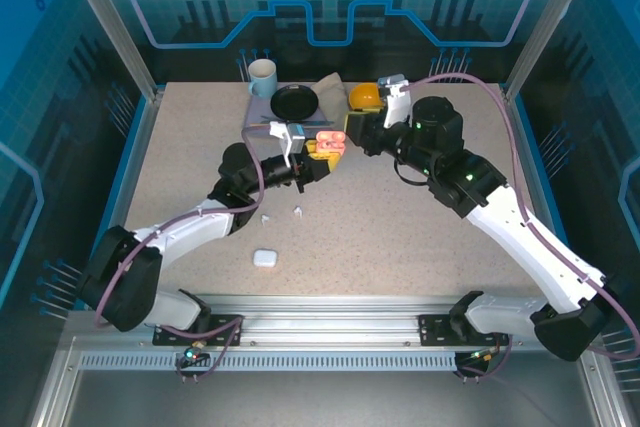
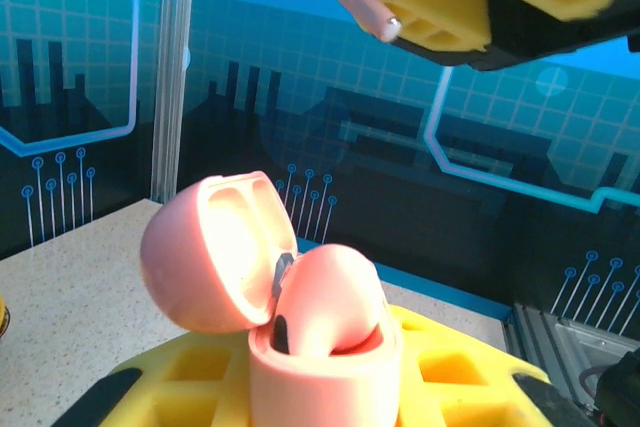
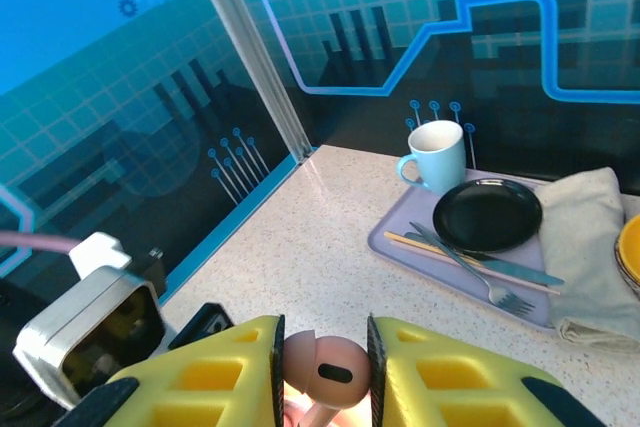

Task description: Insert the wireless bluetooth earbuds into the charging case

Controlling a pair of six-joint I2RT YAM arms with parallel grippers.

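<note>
Closer, wrist views show right tool (image 3: 322,352) pinching earbud (image 3: 328,375), left tool (image 2: 325,397) clamping open case (image 2: 215,257).

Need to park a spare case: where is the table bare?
Bare: the left strip of the table beside the left arm, and the near stretch between the white case and the right arm. Crowded: the far tray, and mid-table where both arms meet.

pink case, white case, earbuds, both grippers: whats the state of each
left gripper: shut on pink case
pink case: lid open, upright
right gripper: shut on pink earbud
second pink earbud: sitting in the pink case
white earbuds: loose on the table
white case: closed, on the table
</note>
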